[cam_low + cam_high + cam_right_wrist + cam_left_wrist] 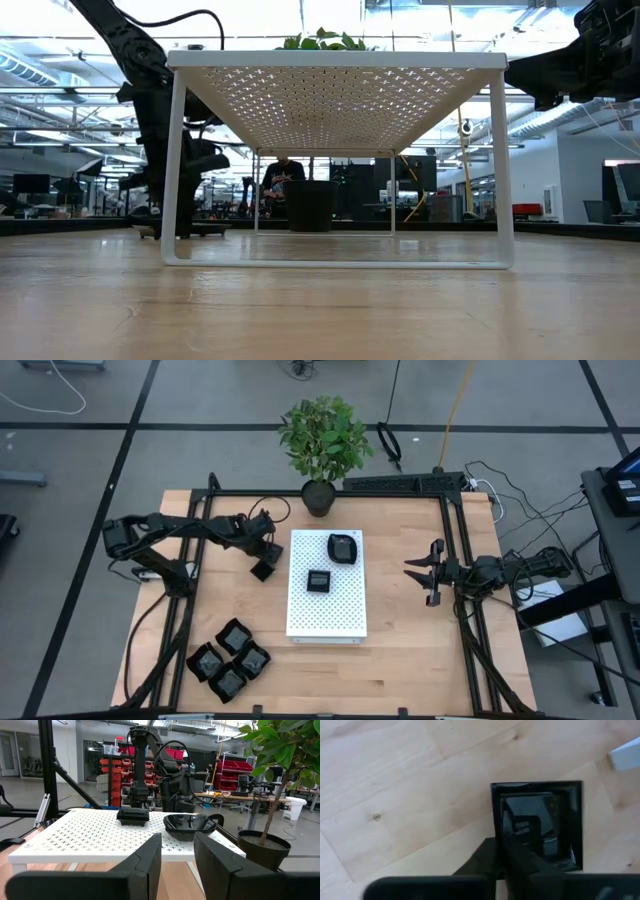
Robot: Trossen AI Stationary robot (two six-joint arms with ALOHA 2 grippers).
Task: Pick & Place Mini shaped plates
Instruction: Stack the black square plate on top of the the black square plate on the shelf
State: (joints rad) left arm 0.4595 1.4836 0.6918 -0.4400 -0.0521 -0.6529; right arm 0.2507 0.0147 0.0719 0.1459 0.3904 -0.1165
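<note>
While my right gripper (418, 572) waits half-spread, my left gripper (263, 563) clamps a small square plate (537, 822) on the surface (400, 660).

Overhead, table-level, two wrist views

Bright, even overhead light; ceiling strips glare in the low view; left wrist view blurred

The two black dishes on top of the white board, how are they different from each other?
The rounded dish is larger, with curved sides; the small square dish is smaller, with straight edges. The rounded dish sits near the white board's end closest to the plant; the small square dish sits nearer the board's middle. In the right wrist view the rounded one is bowl-like, the square one boxier. Both are glossy black and upright.
</note>
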